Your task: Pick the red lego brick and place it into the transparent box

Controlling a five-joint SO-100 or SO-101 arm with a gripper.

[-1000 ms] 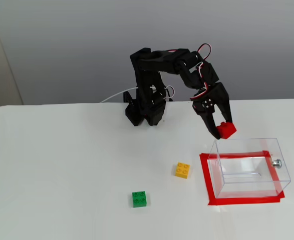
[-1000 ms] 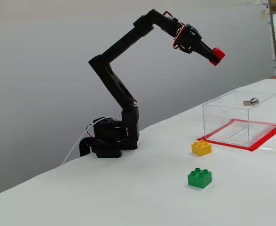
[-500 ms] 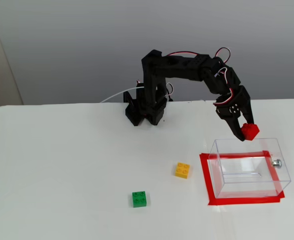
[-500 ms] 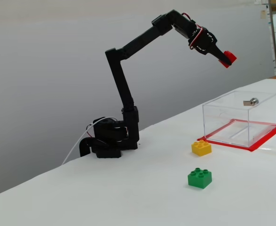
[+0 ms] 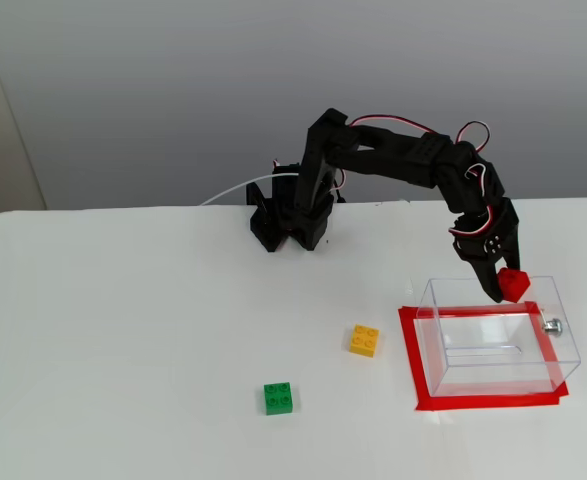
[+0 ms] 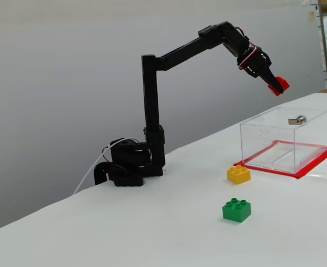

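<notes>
White worktop carries the box inside a red tape outline, marking its spot. Above the box hangs the claw, clamped on the red brick, seemingly lifted to clear the walls.

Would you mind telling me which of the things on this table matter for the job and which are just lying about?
Part of the job:
- red lego brick, held in the gripper above the box
- transparent box, empty, standing inside the tape outline

Just lying about:
- yellow brick, on the table beside the box
- green brick, nearer the camera
- red tape outline under the box
</notes>
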